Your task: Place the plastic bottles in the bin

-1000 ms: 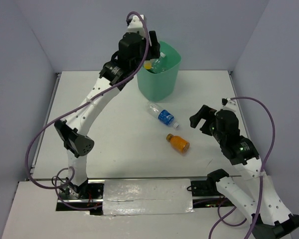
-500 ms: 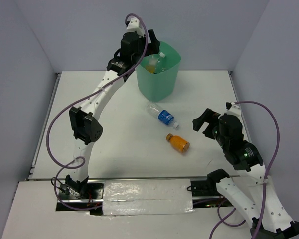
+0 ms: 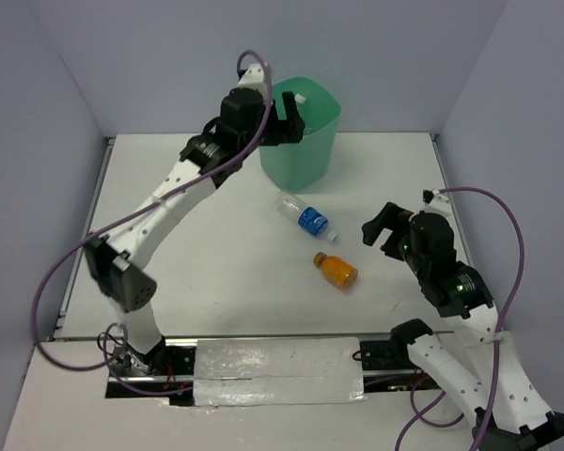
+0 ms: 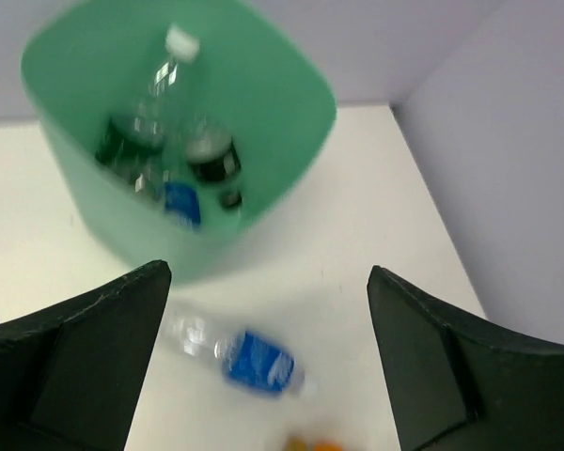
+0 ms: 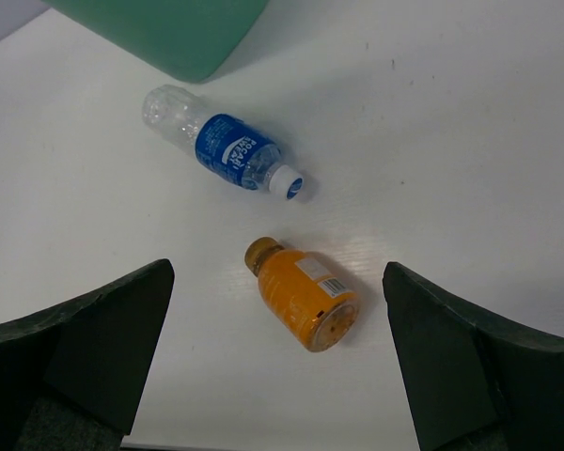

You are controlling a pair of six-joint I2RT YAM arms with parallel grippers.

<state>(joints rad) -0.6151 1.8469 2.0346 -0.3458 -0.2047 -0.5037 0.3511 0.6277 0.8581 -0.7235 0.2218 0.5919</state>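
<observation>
The mint-green bin (image 3: 305,160) stands at the table's back, and the left wrist view looks down into the bin (image 4: 273,103), where clear bottles (image 4: 174,122) lie blurred. My left gripper (image 3: 290,117) hangs open and empty at the bin's near-left rim. A blue-label bottle (image 3: 305,218) lies on the table just in front of the bin. A short orange bottle (image 3: 336,270) lies nearer to me. My right gripper (image 5: 278,271) is open above the orange bottle (image 5: 305,296), clear of it, with the blue-label bottle (image 5: 227,150) beyond.
White table (image 3: 216,254) with low rails at the left and right edges and grey walls behind. Purple cables loop from both arms. A taped strip (image 3: 277,371) covers the near edge between the arm bases.
The left gripper opened over the bin and the bottle it held dropped in; it has since drawn back toward the bin's left rim. The right gripper shifted slightly.
</observation>
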